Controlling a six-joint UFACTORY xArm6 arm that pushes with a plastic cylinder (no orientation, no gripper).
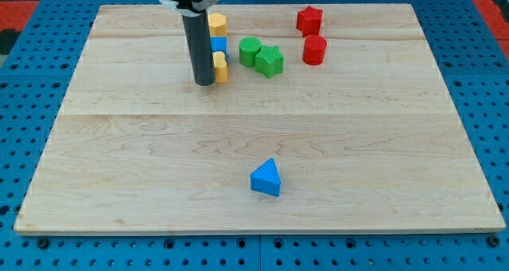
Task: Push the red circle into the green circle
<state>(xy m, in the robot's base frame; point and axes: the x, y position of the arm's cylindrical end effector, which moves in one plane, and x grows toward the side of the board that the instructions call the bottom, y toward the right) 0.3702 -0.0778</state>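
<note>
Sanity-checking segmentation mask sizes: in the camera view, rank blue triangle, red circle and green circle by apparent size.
1. blue triangle, clearly largest, though it also sits nearest the view's bottom, so nearness may inflate it.
2. red circle and green circle look alike; I can't rank them.

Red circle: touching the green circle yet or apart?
Apart. The red circle sits right of the green star, which stands between it and the green circle.

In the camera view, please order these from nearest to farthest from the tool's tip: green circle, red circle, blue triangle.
Measured from my tip:
1. Green circle, to the view's right of it.
2. Red circle, farther right.
3. Blue triangle, toward the view's bottom; nearly as far as the red circle, so 2 and 3 are close.
</note>
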